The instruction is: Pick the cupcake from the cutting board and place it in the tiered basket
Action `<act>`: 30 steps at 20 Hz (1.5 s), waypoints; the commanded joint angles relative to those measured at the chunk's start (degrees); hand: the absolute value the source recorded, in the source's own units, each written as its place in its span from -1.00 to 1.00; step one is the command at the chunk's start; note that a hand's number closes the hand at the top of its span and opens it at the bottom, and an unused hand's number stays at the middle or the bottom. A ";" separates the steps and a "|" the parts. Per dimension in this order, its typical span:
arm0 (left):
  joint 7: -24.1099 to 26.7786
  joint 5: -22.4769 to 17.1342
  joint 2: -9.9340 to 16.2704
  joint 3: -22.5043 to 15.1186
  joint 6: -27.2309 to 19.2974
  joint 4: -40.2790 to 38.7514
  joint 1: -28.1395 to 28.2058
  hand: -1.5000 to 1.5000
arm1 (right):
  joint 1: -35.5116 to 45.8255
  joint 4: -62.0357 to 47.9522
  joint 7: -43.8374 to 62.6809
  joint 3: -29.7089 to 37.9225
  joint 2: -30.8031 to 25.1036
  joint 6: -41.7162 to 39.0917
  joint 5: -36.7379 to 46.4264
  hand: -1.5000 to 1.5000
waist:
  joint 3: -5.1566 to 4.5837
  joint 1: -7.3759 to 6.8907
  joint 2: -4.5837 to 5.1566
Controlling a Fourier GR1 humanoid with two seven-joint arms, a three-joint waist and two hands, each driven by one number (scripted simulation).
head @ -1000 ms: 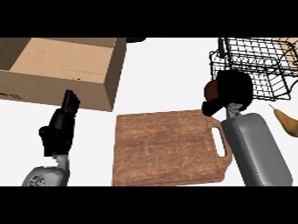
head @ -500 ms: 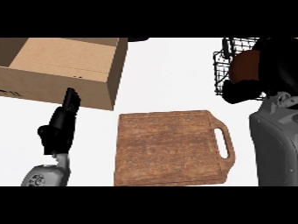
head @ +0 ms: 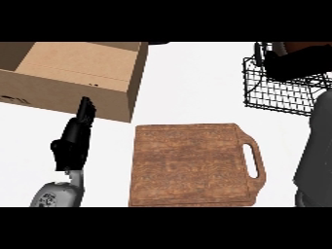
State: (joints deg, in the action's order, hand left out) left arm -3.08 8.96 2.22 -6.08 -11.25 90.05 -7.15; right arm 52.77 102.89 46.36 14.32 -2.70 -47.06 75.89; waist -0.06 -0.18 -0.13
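The right hand [head: 298, 61] is at the far right over the wire basket [head: 280, 95], its dark fingers curled round something brown at the top edge that seems to be the cupcake [head: 313, 46], mostly hidden. The wooden cutting board [head: 191, 165] lies bare in the near middle. The left hand [head: 73, 141] rests at the left beside the cardboard box [head: 64, 73], fingers straight and pressed together, pointing far.
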 commanded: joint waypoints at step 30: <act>1.89 -0.11 -0.11 1.74 1.40 -1.51 -0.90 0.00 | 2.88 -40.18 -14.46 18.08 -19.55 33.76 -15.39 -1.00 | 0.06 -0.06 0.14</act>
State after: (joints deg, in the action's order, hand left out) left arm -2.88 9.54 1.63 -5.13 -10.45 88.93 -8.74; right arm 55.89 62.03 33.35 29.60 -21.85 -15.20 64.77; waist 0.02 -0.59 0.18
